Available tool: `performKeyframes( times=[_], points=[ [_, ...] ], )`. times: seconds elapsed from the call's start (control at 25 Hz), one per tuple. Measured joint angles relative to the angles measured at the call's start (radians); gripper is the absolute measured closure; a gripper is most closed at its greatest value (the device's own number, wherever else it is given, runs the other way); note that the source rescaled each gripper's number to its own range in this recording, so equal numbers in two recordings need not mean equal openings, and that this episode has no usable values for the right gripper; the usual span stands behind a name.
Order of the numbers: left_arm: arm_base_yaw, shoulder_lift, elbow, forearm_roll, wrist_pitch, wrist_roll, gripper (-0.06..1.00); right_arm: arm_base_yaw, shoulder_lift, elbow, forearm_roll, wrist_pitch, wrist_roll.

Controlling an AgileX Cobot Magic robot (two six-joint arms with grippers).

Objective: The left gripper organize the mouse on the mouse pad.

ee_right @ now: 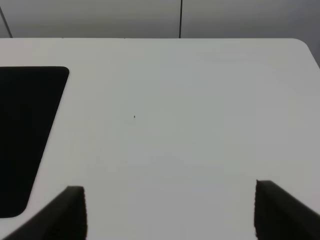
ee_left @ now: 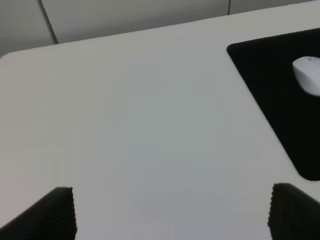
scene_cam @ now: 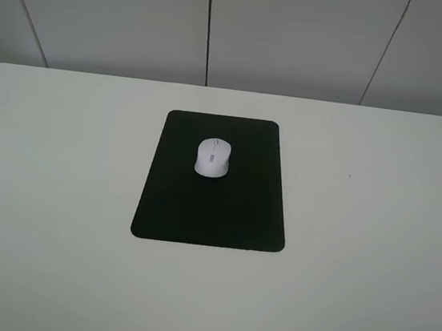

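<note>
The white mouse (scene_cam: pixel 212 157) rests on the far half of the black mouse pad (scene_cam: pixel 211 213), its scroll wheel pointing away. In the left wrist view the mouse (ee_left: pixel 307 75) and a part of the pad (ee_left: pixel 272 80) show well ahead of my left gripper (ee_left: pixel 172 212), which stands open over bare table with nothing between its dark fingertips (ee_left: pixel 60 210). My right gripper (ee_right: pixel 170 212) is open too, above the table on the other side of the pad (ee_right: pixel 25 135). Neither arm appears in the exterior high view.
The white table (scene_cam: pixel 374 233) stretches wide on both sides of the pad. A grey panelled wall (scene_cam: pixel 301 38) rises behind its far edge. A tiny dark speck (scene_cam: pixel 349 176) marks the table right of the pad.
</note>
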Motion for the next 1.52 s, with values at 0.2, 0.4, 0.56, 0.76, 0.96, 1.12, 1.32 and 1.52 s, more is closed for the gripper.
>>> performKeyframes(
  times=[0.2, 0.4, 0.56, 0.76, 0.96, 1.12, 1.32, 1.52],
  points=[
    [0.058, 0.000, 0.000, -0.012, 0.000, 0.015, -0.06, 0.000, 0.000, 0.000, 0.000, 0.000, 0.000],
    [0.160, 0.000, 0.000, -0.018, 0.000, 0.009, -0.06, 0.000, 0.000, 0.000, 0.000, 0.000, 0.000],
    [0.256, 0.000, 0.000, -0.018, 0.000, -0.011, -0.06, 0.000, 0.000, 0.000, 0.000, 0.000, 0.000],
    [0.319, 0.000, 0.000, -0.018, 0.000, -0.012, -0.06, 0.000, 0.000, 0.000, 0.000, 0.000, 0.000],
    [0.321, 0.000, 0.000, -0.018, 0.000, -0.013, -0.06, 0.000, 0.000, 0.000, 0.000, 0.000, 0.000],
    [0.321, 0.000, 0.000, -0.018, 0.000, -0.013, -0.06, 0.000, 0.000, 0.000, 0.000, 0.000, 0.000],
    [0.321, 0.000, 0.000, -0.018, 0.000, -0.013, -0.06, 0.000, 0.000, 0.000, 0.000, 0.000, 0.000],
    [0.321, 0.000, 0.000, -0.018, 0.000, -0.013, -0.06, 0.000, 0.000, 0.000, 0.000, 0.000, 0.000]
  ],
)
